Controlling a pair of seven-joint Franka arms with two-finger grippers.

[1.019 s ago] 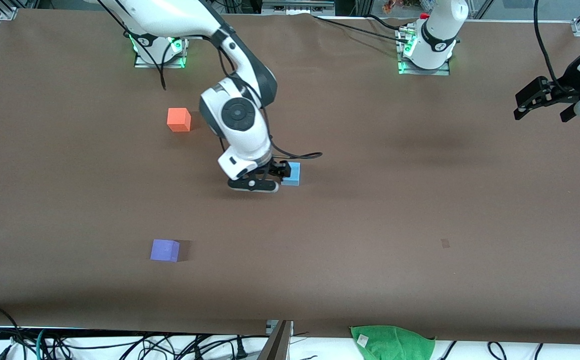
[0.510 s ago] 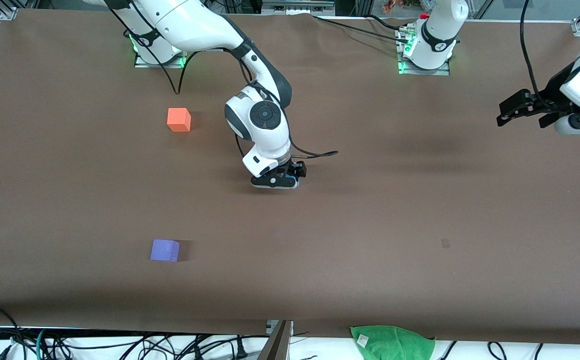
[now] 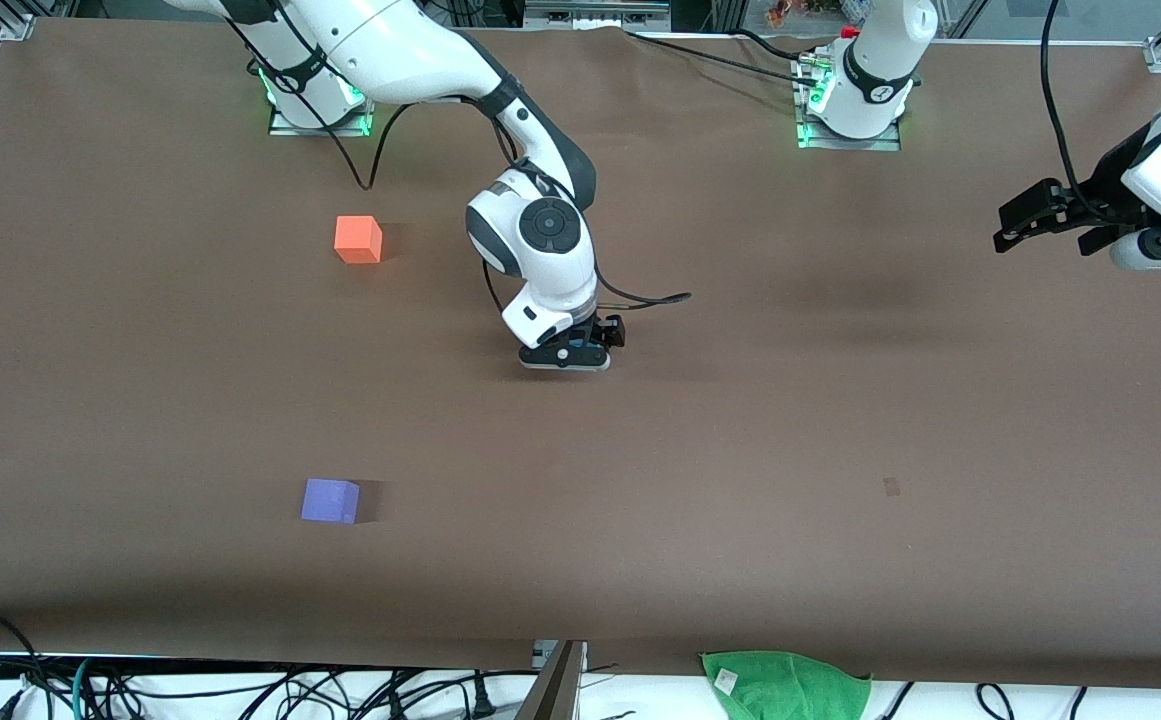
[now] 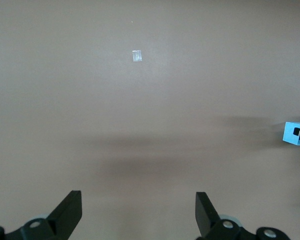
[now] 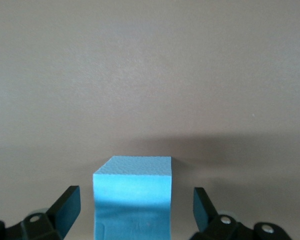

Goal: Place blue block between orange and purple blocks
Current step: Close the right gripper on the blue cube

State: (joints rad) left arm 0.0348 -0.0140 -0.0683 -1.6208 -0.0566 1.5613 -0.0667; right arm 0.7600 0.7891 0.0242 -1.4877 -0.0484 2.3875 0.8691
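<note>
The blue block (image 5: 132, 175) sits on the brown table (image 3: 740, 420) near its middle, almost hidden under my right gripper (image 3: 572, 353) in the front view. In the right wrist view my right gripper (image 5: 135, 194) is open, one finger on each side of the block with a gap on both sides. The block's edge also shows in the left wrist view (image 4: 295, 134). The orange block (image 3: 358, 240) lies toward the right arm's end. The purple block (image 3: 330, 500) lies nearer the front camera than the orange one. My left gripper (image 3: 1015, 228) is open and empty, in the air over the left arm's end of the table.
A green cloth (image 3: 785, 685) lies off the table's near edge. A small pale mark (image 3: 891, 487) is on the table surface; it also shows in the left wrist view (image 4: 137, 56). Cables hang below the near edge.
My right gripper has moved toward the left arm's end and now straddles the blue block, covering it in the front view. My left gripper shifted slightly toward the table's middle, then stopped.
</note>
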